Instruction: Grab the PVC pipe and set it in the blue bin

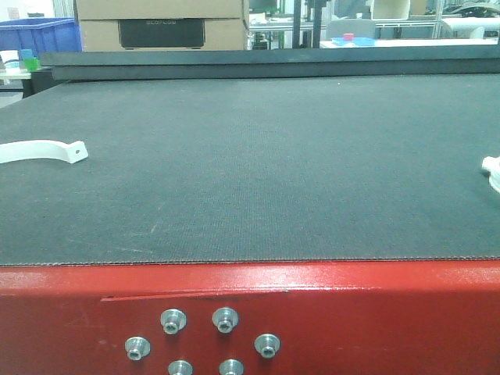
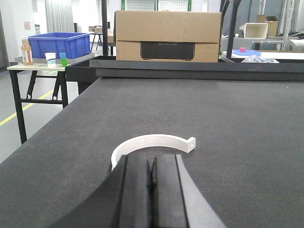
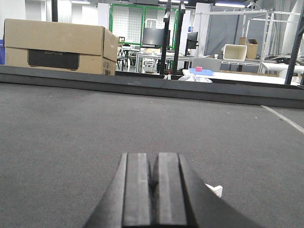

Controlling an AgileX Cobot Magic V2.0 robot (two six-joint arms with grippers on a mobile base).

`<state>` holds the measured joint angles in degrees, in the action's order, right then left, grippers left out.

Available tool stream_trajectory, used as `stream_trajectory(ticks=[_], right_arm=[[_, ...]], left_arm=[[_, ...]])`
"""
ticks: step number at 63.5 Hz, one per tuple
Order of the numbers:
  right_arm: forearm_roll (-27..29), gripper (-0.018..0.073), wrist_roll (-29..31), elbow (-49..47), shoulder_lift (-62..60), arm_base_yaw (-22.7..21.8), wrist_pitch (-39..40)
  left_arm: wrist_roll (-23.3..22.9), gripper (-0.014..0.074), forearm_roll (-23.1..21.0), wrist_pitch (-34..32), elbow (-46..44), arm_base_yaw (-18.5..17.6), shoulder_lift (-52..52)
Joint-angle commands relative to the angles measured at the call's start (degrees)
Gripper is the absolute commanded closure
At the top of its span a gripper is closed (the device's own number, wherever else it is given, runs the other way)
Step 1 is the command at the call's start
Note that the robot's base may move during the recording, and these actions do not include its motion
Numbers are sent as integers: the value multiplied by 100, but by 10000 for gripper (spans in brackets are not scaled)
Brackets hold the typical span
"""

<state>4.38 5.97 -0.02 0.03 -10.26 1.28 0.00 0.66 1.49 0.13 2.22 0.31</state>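
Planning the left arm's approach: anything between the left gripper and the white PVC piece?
Nothing visible. The left gripper, shut, sits just behind the white PVC piece, with only bare mat between them.

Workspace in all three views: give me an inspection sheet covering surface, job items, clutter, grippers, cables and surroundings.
Surface: dark textured mat, flat, with a red front edge.
Job's things: white PVC half-ring lying on the mat just ahead of the left gripper; blue bin off the mat, on a side table at far left.
Clutter: second white piece at the mat's right edge, partly cut off.
Grippers: left gripper shut, empty; right gripper shut, empty; both low over the mat.
Cables: nothing seen.
Surroundings: cardboard box beyond the mat; bottle and cup beside the bin.
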Motion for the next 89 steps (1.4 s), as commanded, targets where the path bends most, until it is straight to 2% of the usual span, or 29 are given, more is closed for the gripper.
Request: stream_trajectory(ticks=[1,47,51,58,63,70,79,89], right_arm=[[0,727,-3,2,-3,5,91],[-11,727,-3,2,-3,5,195],[-157,727,300,2,-3,5,365],[-73,727,310,2,-3,5,282],[-73,727,310,-289,-3,5,37],[-73,727,310,-978,-3,5,-544],[-73,727,310,-2109,258,5,-1296],[-73,727,310,-3274,1188,5,-2182]], left_arm=[[0,707,11,-67,-13,6,-31],[0,707,11,-67,-13,6,-31],[0,707,11,-79,-13,6,-31],[0,707,20,-291,-13,6,-31],[0,707,44,-612,-13,13,-31],[0,707,0,-611,-149,13,-31],[0,707,-188,265,-1032,13,-31],[0,707,-197,1067,-2236,13,896]])
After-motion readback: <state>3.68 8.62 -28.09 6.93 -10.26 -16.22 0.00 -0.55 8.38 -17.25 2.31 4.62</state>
